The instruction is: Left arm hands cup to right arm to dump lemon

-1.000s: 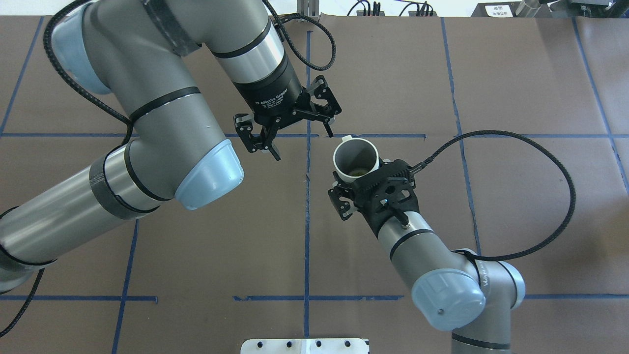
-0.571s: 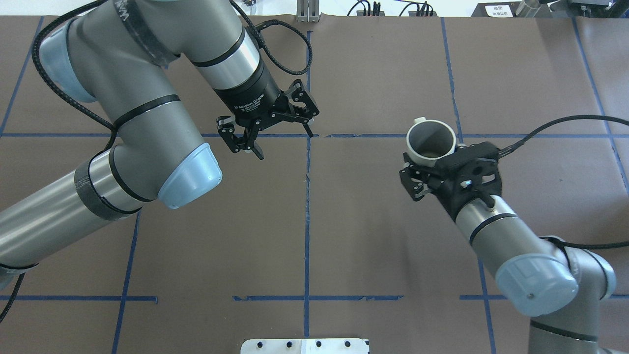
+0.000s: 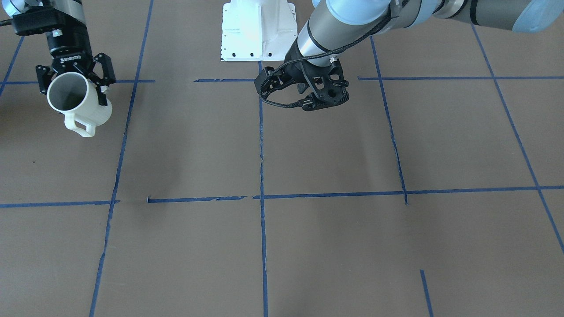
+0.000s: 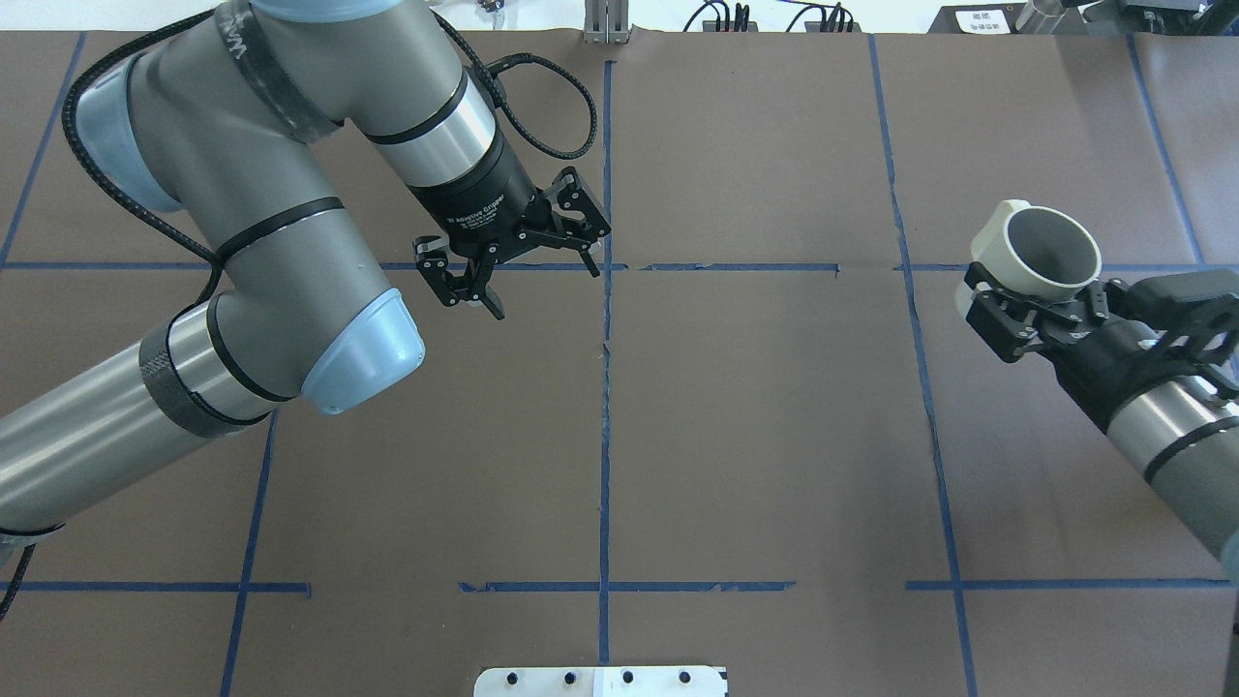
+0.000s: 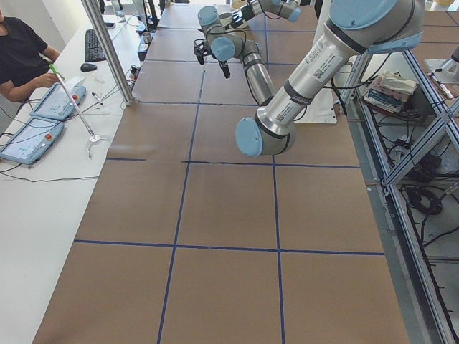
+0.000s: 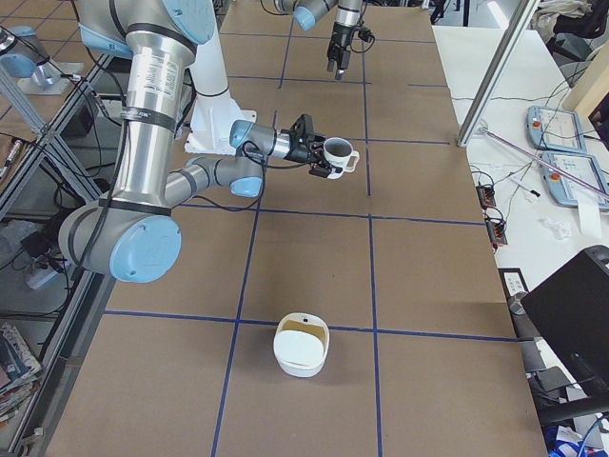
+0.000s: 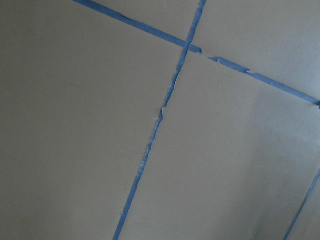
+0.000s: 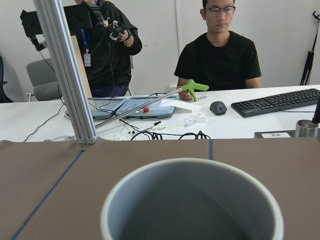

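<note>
My right gripper (image 4: 1034, 295) is shut on the off-white cup (image 4: 1050, 254) and holds it above the table at the far right of the overhead view, mouth up, handle pointing away from the robot. In the front view this gripper (image 3: 72, 86) grips the cup (image 3: 90, 112) from the side. The cup's rim (image 8: 190, 172) fills the bottom of the right wrist view. The lemon is hidden; only grey inside wall shows. My left gripper (image 4: 542, 290) is open and empty, above the tape cross left of the table's centre, far from the cup.
A white bowl (image 6: 302, 347) with a yellowish inside stands on the table near the robot's right end. The white robot base plate (image 3: 257, 31) is at the robot's edge. One operator sits and another stands at a desk behind an aluminium post (image 8: 65, 70).
My right arm has carried the cup from beside the left gripper at the table's centre far to the right. The left gripper stayed open and drew back a little to the left.
</note>
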